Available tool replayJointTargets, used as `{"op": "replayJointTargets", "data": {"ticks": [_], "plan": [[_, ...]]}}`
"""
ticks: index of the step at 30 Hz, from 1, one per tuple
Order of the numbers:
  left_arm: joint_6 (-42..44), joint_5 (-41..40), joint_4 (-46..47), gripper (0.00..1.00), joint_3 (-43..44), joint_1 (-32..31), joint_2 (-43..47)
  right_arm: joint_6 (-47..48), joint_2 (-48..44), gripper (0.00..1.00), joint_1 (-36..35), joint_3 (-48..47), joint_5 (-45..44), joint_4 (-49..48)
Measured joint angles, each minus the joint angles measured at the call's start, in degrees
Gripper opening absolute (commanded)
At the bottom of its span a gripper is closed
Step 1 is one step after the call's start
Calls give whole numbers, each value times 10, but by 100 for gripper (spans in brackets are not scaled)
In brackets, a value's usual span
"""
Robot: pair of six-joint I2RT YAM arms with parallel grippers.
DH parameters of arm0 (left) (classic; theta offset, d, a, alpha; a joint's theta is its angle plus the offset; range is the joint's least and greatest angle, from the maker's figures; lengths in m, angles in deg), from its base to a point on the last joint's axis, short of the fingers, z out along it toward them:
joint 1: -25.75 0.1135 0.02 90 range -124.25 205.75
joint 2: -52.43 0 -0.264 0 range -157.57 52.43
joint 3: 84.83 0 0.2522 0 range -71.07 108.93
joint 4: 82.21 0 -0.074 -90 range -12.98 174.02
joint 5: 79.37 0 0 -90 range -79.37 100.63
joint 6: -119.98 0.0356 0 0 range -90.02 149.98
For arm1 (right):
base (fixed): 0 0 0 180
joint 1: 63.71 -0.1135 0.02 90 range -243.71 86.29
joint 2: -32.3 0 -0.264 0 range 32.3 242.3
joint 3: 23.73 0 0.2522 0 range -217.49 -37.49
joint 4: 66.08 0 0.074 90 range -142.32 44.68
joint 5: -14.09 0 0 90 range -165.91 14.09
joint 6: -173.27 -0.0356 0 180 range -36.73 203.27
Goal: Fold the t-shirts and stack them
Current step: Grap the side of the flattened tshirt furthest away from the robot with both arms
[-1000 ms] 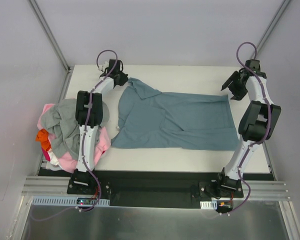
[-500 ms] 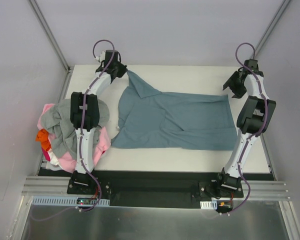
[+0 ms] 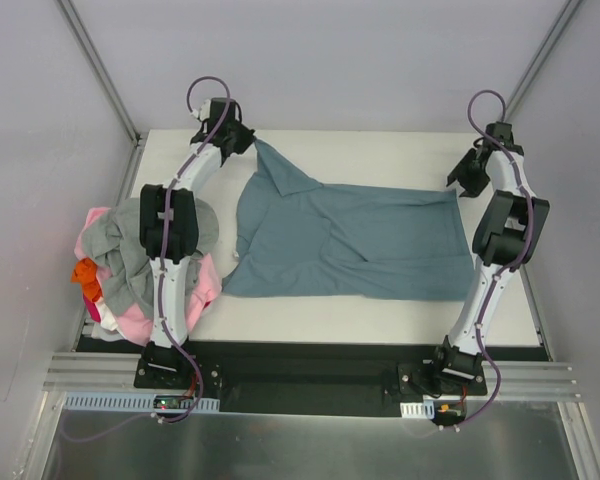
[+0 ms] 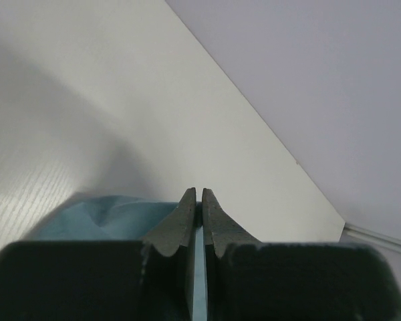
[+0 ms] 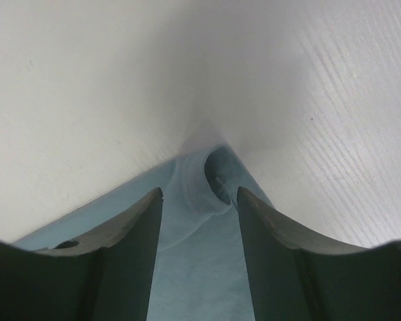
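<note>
My left end effector (image 4: 198, 194) clamps the slate-blue shirt (image 3: 350, 240); my right end effector (image 5: 197, 195) (jaws apart) straddles its corner.

From the overhead camera I see a white rectangular tabletop (image 3: 380, 318); my wrist cameras show a faint lined grain on its surface. A flat black mounting plate (image 3: 310, 358) runs along its near edge. Silver aluminium rails (image 3: 540, 378) run side to side at that plate, with a short white slotted cable duct (image 3: 110, 403) just in front at the left. Nearest me lies a brushed grey metal sheet (image 3: 300, 445). Pale grey enclosure walls (image 3: 330, 60) rise behind the table, meeting at slanting metal corner posts (image 3: 98, 68).
</note>
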Motion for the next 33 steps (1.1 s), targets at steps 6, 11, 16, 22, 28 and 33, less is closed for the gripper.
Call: {"op": "replayJointTargets", "data": {"ticks": [6,11,16,22,28,33], "plan": [[4,0,0,0,0,0,13,-7,20,29,0,0,14,-7],[12,0,-1,0,0,0,21,-14,26,1,0,0,20,-8],[16,0,-2,0,0,0,27,-14,26,1,0,0,18,-12],[16,2,-12,0,-1,0,49,-8,25,1,0,-12,20,-12],[11,8,-14,0,-51,-4,135,3,6,1,0,-15,23,-12],[-1,14,-8,0,-118,-12,206,16,-10,1,0,-12,27,-12]]}}
